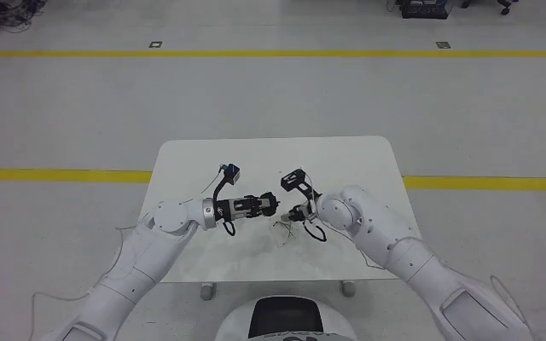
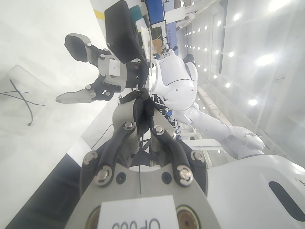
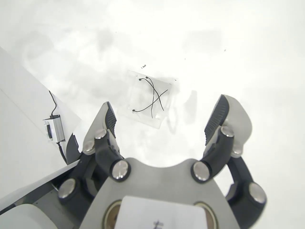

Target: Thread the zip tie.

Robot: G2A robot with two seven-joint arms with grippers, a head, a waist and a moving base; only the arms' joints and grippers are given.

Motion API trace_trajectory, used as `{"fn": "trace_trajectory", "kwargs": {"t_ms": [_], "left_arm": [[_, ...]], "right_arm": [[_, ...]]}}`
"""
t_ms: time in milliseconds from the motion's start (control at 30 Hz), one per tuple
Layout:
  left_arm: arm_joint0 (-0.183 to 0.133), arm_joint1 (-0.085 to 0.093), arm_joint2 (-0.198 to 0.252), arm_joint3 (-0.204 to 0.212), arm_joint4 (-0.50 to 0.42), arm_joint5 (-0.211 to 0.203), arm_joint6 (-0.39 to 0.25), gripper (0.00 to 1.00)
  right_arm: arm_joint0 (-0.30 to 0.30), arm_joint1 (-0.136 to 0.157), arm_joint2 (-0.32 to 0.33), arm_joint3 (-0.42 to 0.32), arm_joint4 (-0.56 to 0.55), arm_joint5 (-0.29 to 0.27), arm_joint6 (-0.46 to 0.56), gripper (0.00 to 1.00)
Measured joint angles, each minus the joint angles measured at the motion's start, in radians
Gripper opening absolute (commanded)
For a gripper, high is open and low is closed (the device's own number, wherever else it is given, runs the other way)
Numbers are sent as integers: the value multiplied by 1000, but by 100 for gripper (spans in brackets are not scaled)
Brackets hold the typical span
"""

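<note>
Three black zip ties (image 3: 155, 95) lie crossed in a clear shallow tray (image 3: 164, 120) on the white table (image 1: 256, 162). My right gripper (image 3: 164, 113) hangs open above the tray, nothing between its fingers. The left wrist view shows it too, the right gripper (image 2: 65, 72) spread wide beside the tray (image 2: 26, 77). My left gripper (image 2: 137, 107) is shut, higher than the right one and pointing at it. A thin black zip tie (image 2: 140, 179) runs back from its fingers over the palm. From above, the left gripper (image 1: 271, 203) and right gripper (image 1: 296, 213) nearly meet over the tray (image 1: 286, 226).
The table's near edge runs close behind the tray. A small grey box (image 3: 53, 129) with a cable lies on the floor past that edge. Bare tabletop stretches toward the far side.
</note>
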State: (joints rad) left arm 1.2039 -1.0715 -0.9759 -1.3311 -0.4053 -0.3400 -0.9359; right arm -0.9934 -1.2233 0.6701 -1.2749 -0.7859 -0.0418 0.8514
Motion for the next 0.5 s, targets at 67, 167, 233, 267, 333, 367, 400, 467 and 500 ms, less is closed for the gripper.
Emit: {"fn": "trace_trajectory", "kwargs": {"t_ms": [67,167,233,267,333,367,400,467,500], "left_arm": [[0,0,0,0,0,0,0,0],[0,0,0,0,0,0,0,0],[0,0,0,0,0,0,0,0],[0,0,0,0,0,0,0,0],[0,0,0,0,0,0,0,0],[0,0,0,0,0,0,0,0],[0,0,0,0,0,0,0,0],[0,0,0,0,0,0,0,0],[0,0,0,0,0,0,0,0]], "right_arm": [[0,0,0,0,0,1,0,100],[-1,0,1,-1,0,1,-1,100],[-9,-1,-8,-1,-17,-14,-13,100],[-10,-2,-13,0,-24,-22,-16,100],[-6,-7,-29,6,-39,-47,-3,100],[0,-10,-36,10,-45,-60,5,100],[3,-12,-39,14,-47,-65,9,100],[5,-13,-40,16,-47,-65,10,100],[5,-13,-40,16,-47,-64,10,100]]}}
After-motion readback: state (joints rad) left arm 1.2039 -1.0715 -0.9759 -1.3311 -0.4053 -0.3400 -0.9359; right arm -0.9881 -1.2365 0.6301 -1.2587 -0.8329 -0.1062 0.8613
